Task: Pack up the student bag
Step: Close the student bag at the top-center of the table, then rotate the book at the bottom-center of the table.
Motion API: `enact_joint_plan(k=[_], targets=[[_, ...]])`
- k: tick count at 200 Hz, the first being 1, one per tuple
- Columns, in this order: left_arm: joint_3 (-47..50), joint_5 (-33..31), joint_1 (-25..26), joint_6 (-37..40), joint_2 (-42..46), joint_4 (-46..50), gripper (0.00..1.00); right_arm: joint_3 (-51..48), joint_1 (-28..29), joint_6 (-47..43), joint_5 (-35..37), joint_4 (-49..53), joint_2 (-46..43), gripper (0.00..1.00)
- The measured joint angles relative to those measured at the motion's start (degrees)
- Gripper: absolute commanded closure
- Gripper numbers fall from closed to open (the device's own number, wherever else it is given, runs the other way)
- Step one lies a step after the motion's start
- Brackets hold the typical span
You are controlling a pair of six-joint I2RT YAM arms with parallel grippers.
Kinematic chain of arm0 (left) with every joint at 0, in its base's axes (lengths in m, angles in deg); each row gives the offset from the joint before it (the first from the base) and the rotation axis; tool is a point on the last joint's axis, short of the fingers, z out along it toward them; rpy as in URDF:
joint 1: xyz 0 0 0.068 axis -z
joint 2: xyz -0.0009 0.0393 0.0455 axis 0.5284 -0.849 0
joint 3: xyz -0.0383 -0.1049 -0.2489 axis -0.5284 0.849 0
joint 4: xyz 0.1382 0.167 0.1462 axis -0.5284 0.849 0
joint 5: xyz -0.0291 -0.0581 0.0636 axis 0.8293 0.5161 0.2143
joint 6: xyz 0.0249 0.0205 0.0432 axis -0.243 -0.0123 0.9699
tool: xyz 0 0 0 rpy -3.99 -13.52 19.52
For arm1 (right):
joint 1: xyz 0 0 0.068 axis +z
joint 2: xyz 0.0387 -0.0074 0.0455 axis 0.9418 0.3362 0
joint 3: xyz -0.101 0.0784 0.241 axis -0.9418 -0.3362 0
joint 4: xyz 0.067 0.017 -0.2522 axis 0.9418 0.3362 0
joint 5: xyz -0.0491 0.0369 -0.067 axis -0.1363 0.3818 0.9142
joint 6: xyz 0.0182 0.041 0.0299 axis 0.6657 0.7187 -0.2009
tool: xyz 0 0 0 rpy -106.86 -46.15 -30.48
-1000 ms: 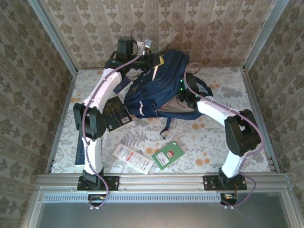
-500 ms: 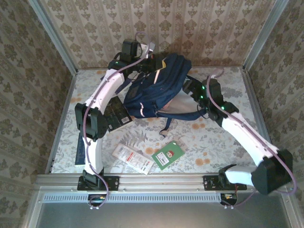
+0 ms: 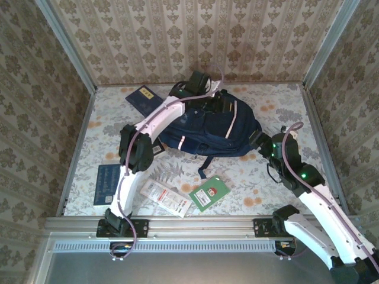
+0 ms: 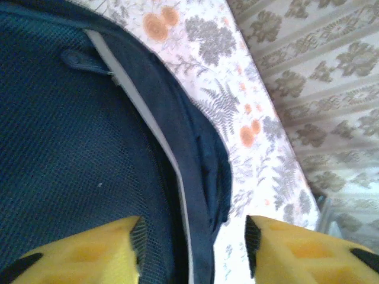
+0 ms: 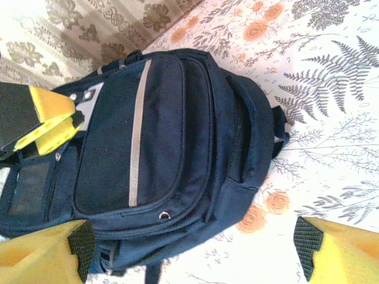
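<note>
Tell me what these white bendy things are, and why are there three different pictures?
They are two robot arms with pinching fingers. One picture looks down from above; the other two come from small cameras on the wrists, so you see yellow fingertips. On the flowery table lie a blue backpack, a dark book at the back, a second book on the left, a green card and a white packet. The left gripper hangs over the backpack's edge, jaws apart. The right gripper is open too, facing the backpack. Neither holds anything.

Beige damask wallpaper walls (image 3: 207,35), floral fern-print tabletop (image 3: 266,177), metal front rail (image 3: 201,225)
</note>
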Motion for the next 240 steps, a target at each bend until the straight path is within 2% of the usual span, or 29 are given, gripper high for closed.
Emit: enact_joint_plan(k=[27, 47, 74, 94, 122, 161, 196, 240], targets=[[16.0, -4.7, -0.3, 0.5, 13.9, -1.9, 0.39, -0.3, 1.7, -2.9, -3.5, 2.4, -2.6, 0.14], [27.8, -8.5, -0.5, 0.4, 28.2, -4.4, 0.40, -1.9, 4.5, -4.5, -7.5, 2.7, -3.6, 0.15], [44.0, -12.6, -0.1, -1.4, 46.5, -8.7, 0.41, -4.6, 11.3, -6.2, -11.6, 4.0, -2.9, 0.16], [54.2, -13.3, 1.2, -2.2, 53.7, -8.6, 0.37, -6.0, 17.8, -6.6, -13.9, 5.3, -1.4, 0.16], [66.4, -13.2, 4.8, -3.2, 54.3, -8.3, 0.35, -10.1, 23.1, -5.4, -19.1, 3.6, 0.2, 0.16], [79.4, -13.3, 7.4, -7.8, 54.1, -12.0, 0.34, -19.2, 23.8, 0.0, -28.1, -4.6, 2.4, 0.15], [80.6, -12.7, 9.2, -9.8, 49.1, -18.8, 0.34, -24.7, 23.8, 4.9, -32.6, -12.8, 5.4, 0.15], [79.4, -10.6, 12.4, -11.5, 37.2, -25.9, 0.37, -27.9, 23.8, 9.2, -33.9, -20.4, 8.7, 0.16]])
